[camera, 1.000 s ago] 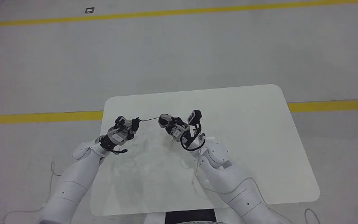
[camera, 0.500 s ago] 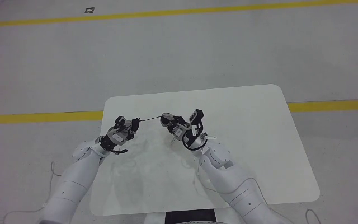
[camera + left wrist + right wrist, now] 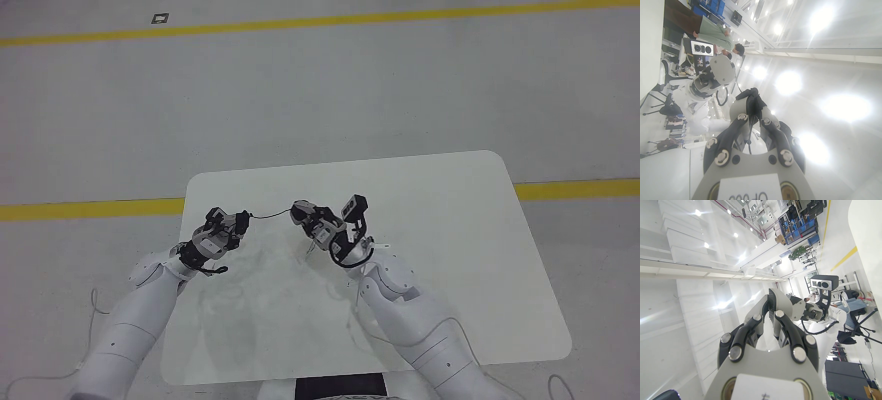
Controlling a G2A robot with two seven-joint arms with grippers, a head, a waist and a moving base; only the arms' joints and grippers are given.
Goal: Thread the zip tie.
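Note:
A thin black zip tie (image 3: 268, 212) spans the short gap between my two grippers above the white table (image 3: 450, 200). My left gripper (image 3: 240, 220) is shut on one end. In the left wrist view the black strap (image 3: 751, 123) runs down between the shut fingers of the left gripper (image 3: 753, 100), with a black lump at their tips. My right gripper (image 3: 298, 212) meets the tie's other end. In the right wrist view the right gripper (image 3: 770, 299) has its ribbed pads (image 3: 772, 308) pressed together, and the tie between them is hidden.
Both grippers hover over the table's back left part, a little inside its far edge (image 3: 340, 163). Grey floor with a yellow line (image 3: 90, 209) lies beyond the table.
My right gripper has shifted slightly to the right, away from the left one, and the tie's visible span has lengthened a little. The left gripper has stayed put.

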